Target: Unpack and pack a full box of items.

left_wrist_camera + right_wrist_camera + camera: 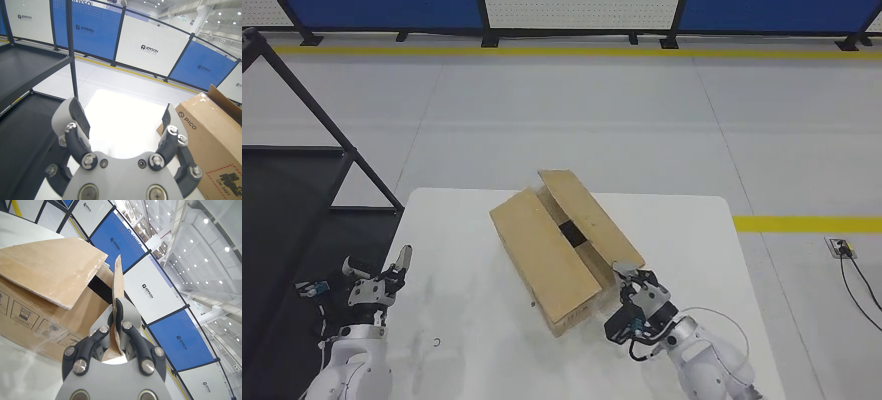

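box (542, 250) at centre of table (467, 290), top flaps partly up. right gripper (115, 308) clamped on one flap (118, 279) at its near end. left gripper (122, 107) wide open, empty, by table's left edge, apart from box.

Blue and white perforated fence panels (151, 51) are lining the pale floor (592, 110) behind a yellow line (542, 50); a black shelf rack (28, 64) is standing beside the white table (462, 290).

Inside of the box (542, 250) hidden in the dark slot between its flaps (587, 215)
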You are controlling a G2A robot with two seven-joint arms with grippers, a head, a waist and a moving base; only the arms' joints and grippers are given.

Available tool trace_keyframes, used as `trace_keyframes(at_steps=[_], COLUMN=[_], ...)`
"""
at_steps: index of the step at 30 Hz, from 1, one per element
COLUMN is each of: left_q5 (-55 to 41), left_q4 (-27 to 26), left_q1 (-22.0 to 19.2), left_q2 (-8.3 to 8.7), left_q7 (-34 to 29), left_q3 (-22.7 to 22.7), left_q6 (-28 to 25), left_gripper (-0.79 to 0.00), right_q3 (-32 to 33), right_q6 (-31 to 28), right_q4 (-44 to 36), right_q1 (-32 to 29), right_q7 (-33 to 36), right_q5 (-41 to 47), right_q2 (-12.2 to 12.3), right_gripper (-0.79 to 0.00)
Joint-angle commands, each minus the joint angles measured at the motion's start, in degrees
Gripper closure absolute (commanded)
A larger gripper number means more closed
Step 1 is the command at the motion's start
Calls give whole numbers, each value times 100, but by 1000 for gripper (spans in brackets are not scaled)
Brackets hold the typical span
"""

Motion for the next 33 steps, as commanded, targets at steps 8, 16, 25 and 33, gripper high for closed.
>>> trace_keyframes(at_steps=[8,16,25,33], left_q5=[356,753,1345,1551], left_q4=[150,529,897,961], left_q1=[-118,-423,-697,-770], left_q2=[4,16,34,48], left_q7=[-69,-167,-47,-58], left_q3=[100,246,589,651], left_q6=[-25,-165,-711,-861], left_gripper=[-785,-785,-785,-785], right_q3=[478,768,949,1111], right_q6=[-470,-979,-1257,-1257], right_q4=[-114,-218,-270,-335], right_q1=[-409,-620,-713,-856], right_q7=[-773,-1352,-1655,-1500], right_q5=[256,278,400,757], right_q2=[123,231,309,337], right_gripper=[0,0,-114,-785])
